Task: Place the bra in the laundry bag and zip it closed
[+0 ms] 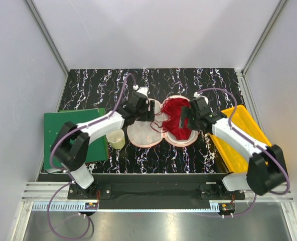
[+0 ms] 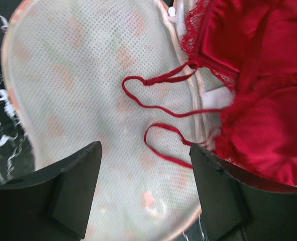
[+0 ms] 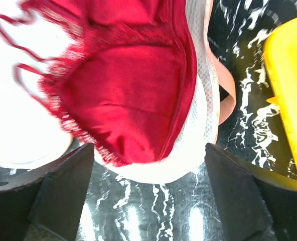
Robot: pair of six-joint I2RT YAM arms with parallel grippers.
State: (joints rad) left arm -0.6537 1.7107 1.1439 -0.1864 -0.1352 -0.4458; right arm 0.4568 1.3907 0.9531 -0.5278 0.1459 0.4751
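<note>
The bag [image 1: 146, 134] is laid open flat on the counter [image 1: 198, 85]; over its bare mesh half the left fingers [image 2: 73, 196] are spread wide, nothing held, and the loose straps [image 2: 147, 82] trailing there could be caught in the zip once the halves are folded shut. The bra [image 1: 174, 120] is heaped in the right half, under right fingers [image 3: 58, 196] equally wide and empty. The zip pull cannot be made out.

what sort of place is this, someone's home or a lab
Most likely a robotics lab test cell: plain white walls on metal framing box in a black marbled table, and two robot arms are bolted to a base at its near edge.
</note>
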